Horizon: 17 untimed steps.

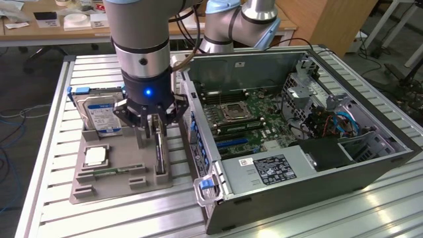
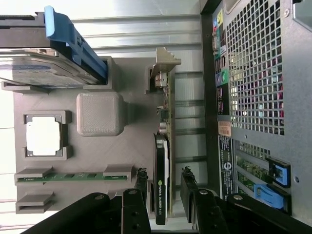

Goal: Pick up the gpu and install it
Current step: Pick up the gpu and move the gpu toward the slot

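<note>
Black fingers (image 2: 140,184) of the hand (image 2: 163,171) stood open on both sides of the gpu (image 2: 161,151), not squeezing it. It stood on its thin edge in the grey tray (image 2: 131,141), with the computer case (image 1: 297,124) at 3 o'clock in the exterior view. A crooked squeeze could maybe tip it or jam it in its slot. The arm (image 1: 142,49) pointed straight down.

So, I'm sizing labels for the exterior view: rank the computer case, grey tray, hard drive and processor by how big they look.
1. computer case
2. grey tray
3. hard drive
4. processor
</note>
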Motion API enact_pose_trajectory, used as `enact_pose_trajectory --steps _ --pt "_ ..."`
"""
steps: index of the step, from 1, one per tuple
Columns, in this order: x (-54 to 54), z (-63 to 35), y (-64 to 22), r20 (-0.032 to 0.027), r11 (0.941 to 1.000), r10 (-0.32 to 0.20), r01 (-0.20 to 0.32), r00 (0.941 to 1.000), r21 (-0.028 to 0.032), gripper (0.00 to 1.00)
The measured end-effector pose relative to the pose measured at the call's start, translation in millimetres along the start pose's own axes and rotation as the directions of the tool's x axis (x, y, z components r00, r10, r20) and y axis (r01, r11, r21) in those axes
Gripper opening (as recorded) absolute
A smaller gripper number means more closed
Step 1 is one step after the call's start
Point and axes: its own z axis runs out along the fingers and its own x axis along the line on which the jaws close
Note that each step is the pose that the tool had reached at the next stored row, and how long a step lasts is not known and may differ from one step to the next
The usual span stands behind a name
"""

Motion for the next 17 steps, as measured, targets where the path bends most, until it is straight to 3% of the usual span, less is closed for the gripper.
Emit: enact_pose_trajectory --steps 17 --pt "0.1 5.2 -0.2 0.0001 1.0 0.0 0.0 1.0 -0.0001 0.42"
